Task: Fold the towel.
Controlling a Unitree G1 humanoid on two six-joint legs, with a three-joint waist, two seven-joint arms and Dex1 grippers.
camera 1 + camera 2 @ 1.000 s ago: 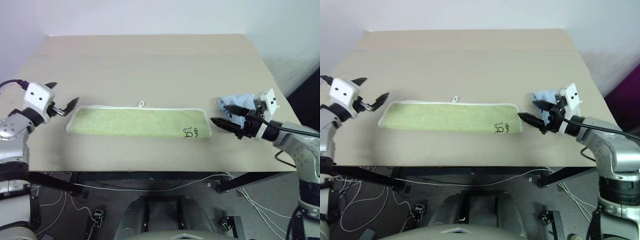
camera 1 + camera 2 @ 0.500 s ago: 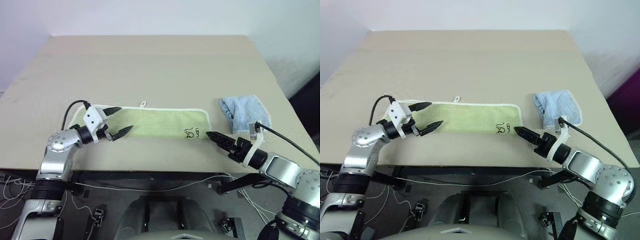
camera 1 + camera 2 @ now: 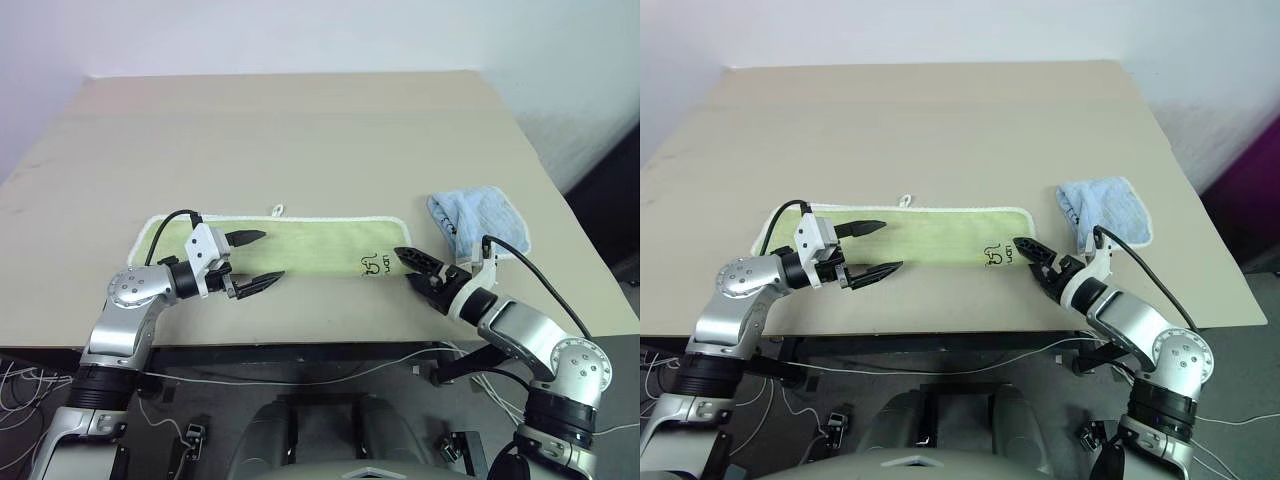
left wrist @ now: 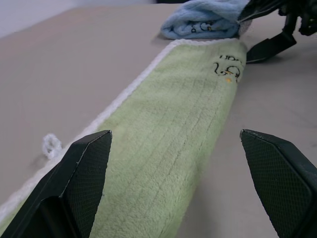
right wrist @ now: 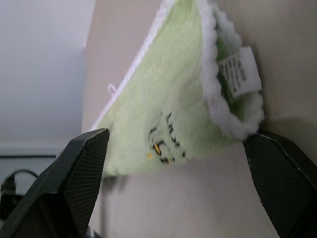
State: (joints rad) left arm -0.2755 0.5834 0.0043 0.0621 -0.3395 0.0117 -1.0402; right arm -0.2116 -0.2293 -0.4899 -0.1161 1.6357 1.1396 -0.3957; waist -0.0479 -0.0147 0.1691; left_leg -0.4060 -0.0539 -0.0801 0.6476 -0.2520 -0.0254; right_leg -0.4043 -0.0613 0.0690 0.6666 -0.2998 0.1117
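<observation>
The light green towel (image 3: 320,245) lies as a long flat strip across the table, with white edging, a dark logo (image 3: 377,263) near its right end and a white loop (image 3: 278,210) on its far edge. My left gripper (image 3: 258,260) is open low over the towel's left part, one finger above the cloth and the other at its near edge. At the towel's right end my right gripper (image 3: 405,266) is open, its fingertips beside the logo corner. The right wrist view shows that end's folded layers and a white tag (image 5: 240,74).
A smaller light blue cloth (image 3: 478,220) lies folded just right of the towel's right end, behind my right gripper. The beige table (image 3: 300,130) stretches bare behind the towel. Its front edge runs close below both grippers.
Both arms came in from outside the towel's ends. The left gripper swung right over the towel's left part; the right gripper dropped, rolled and now points at the right end.
</observation>
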